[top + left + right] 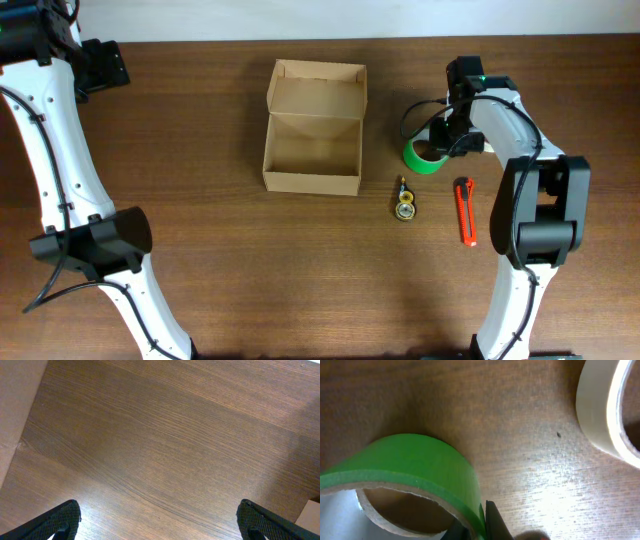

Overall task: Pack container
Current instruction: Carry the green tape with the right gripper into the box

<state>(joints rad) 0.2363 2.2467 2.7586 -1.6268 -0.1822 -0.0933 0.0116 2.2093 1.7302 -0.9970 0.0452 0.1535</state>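
Dark, fine-grained wood with a soft sheen for the table point(165, 445), matt tan cardboard for the container point(311, 183), a smooth, faintly glossy skin over a rough cardboard core on the green tape roll point(415, 467), smooth too on the cream tape roll point(597, 405).

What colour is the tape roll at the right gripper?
The tape roll is green, with a tan cardboard core; clearest in the right wrist view.
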